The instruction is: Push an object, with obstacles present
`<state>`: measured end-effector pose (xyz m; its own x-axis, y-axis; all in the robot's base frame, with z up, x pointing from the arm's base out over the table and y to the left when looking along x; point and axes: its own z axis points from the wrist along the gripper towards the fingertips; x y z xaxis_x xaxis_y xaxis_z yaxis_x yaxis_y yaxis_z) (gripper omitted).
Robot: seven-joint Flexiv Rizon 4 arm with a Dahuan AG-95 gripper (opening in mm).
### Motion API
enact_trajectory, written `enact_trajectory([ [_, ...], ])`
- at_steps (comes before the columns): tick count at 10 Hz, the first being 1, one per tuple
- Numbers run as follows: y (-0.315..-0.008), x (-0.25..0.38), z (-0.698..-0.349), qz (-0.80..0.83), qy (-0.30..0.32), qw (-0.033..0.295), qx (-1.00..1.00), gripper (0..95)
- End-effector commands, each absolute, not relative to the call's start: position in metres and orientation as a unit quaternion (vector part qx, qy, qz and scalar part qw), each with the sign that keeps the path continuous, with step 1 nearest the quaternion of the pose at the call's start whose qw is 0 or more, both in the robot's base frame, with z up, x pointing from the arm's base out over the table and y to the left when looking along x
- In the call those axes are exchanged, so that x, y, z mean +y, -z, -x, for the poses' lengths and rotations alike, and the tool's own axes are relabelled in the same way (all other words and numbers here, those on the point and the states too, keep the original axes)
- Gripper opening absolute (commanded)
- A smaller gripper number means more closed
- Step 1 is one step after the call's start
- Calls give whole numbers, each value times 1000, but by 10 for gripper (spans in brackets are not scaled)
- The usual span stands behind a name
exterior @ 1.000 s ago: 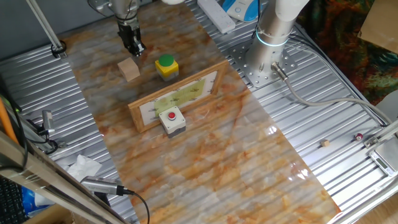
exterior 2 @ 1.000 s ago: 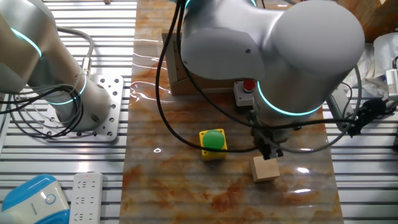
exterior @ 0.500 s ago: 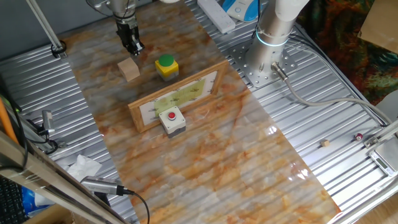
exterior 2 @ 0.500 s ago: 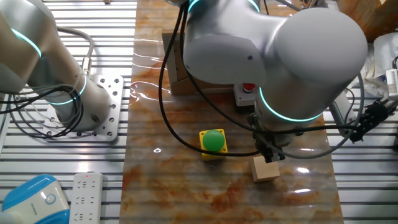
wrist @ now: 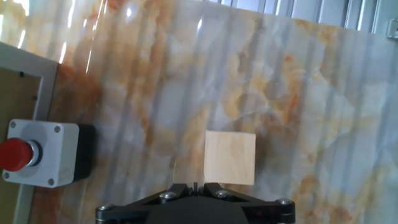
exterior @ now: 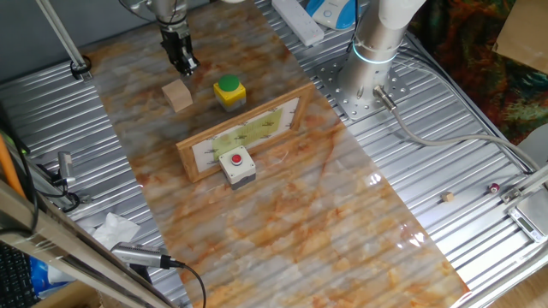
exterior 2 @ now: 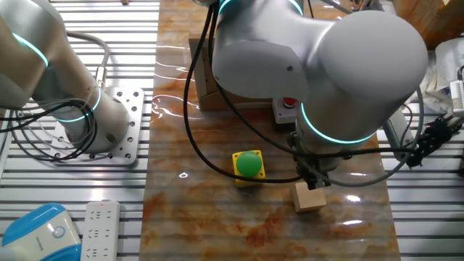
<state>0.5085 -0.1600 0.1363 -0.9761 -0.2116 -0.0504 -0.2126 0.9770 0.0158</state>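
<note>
Jaws pressed together, empty, roughly above the wooden cube; the hand view shows this.

The long flat wooden-framed panel with a pale yellow-green face stands on its long edge, slantwise on the marbled surface. In one fixed view, the small grey box with a red button sits against the panel's near face. The small yellow box with a green button stands just beyond the panel's far face. The small plain wooden cube also lies on the panel's far side, off its left end and left of the yellow box. The pincer hangs high, roughly above the cube.
</note>
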Motion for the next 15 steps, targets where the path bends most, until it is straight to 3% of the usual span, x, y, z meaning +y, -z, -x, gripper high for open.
enact_trajectory([
  [1, -137, -160, -509, 97, -16, 17, 995, 0],
  [11, -137, -160, -509, 17, -12, 11, 1000, 0],
  [15, -137, -160, -509, 12, -62, 30, 998, 0],
])
